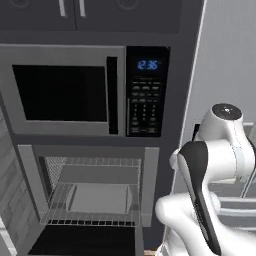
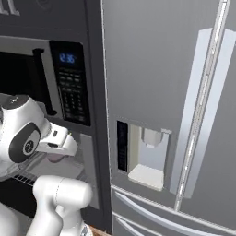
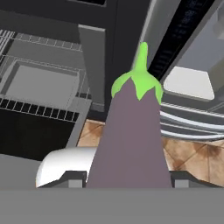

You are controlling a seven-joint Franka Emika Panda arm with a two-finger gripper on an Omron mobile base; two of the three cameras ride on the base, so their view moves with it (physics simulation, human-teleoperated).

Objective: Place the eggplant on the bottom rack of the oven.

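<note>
Eggplant (image 3: pixel 130 140): you have it clamped in the gripper (image 3: pixel 127 178), body rising straight up from between the two finger tips (image 3: pixel 72 180), green stem tip pointing away from the hand. Purple-grey skin, bright green cap.

Position against the oven (image 1: pixel 150 185): in the hand view the eggplant sits outside the cavity, off to the side of the oven's steel front frame, with the stem in line with the dark strip between oven and refrigerator (image 2: pixel 161 69).

Oven interior: door open, dark cavity, two silver wire racks. The bottom rack (image 1: pixel 92 216) carries a flat grey tray (image 1: pixel 97 198); bare wire shows along the rack's front edge and its sides. The upper rack (image 1: pixel 95 162) lies just above, with a low gap between the two.

Surroundings: microwave (image 1: pixel 65 90) with blue clock directly above the oven; refrigerator with its dispenser recess (image 2: pixel 147 156) just beside the oven; brown tiled floor (image 3: pixel 188 153) below the eggplant.

Arm (image 1: pixel 210 165): white links stand in front of the oven's frame edge nearest the refrigerator.
</note>
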